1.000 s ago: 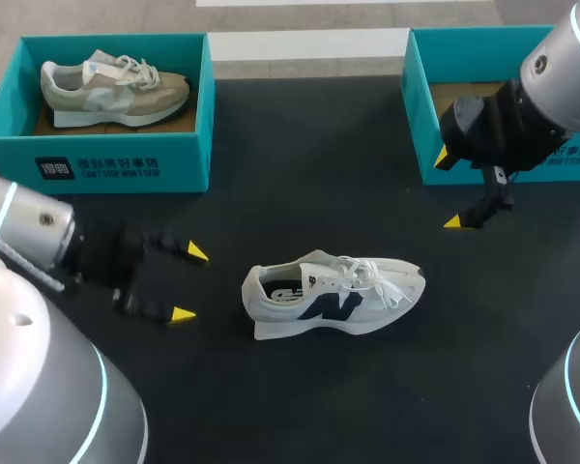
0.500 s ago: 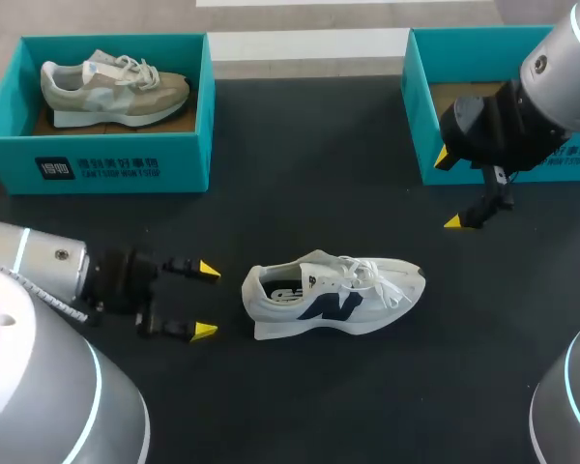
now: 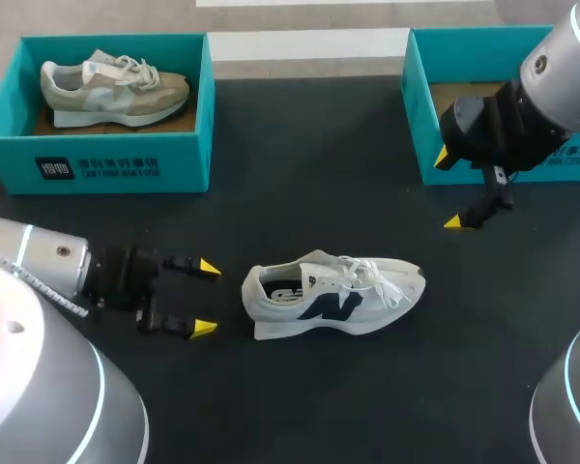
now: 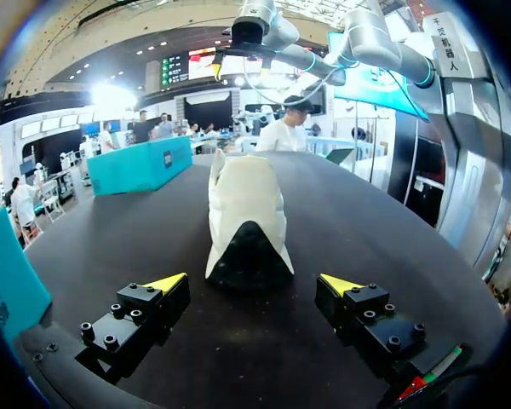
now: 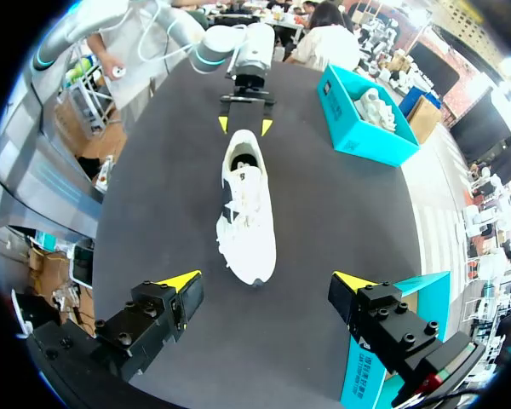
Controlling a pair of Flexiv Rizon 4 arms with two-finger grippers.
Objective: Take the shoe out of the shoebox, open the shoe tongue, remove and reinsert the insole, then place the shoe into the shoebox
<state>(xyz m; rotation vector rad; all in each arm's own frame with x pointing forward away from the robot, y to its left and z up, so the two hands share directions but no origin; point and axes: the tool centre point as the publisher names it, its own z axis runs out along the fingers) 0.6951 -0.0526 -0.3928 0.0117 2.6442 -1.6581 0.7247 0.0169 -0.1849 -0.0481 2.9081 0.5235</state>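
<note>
Two teal boxes stand at the far corners of the dark table [image 3: 309, 193]. The left shoebox [image 3: 97, 164] holds a beige shoe [image 3: 111, 89]. Nearer, the left gripper [image 3: 206, 298] is level with the table, its fingers spread wide and gripping nothing, just beside the heel of the white shoe [image 3: 333, 295] without touching it. That shoe stands upright on the table near the middle, outside both boxes, toe toward the right. The right gripper [image 3: 449, 190] is likewise spread and empty, in front of the right shoebox [image 3: 416, 116], well apart from the shoe.
</note>
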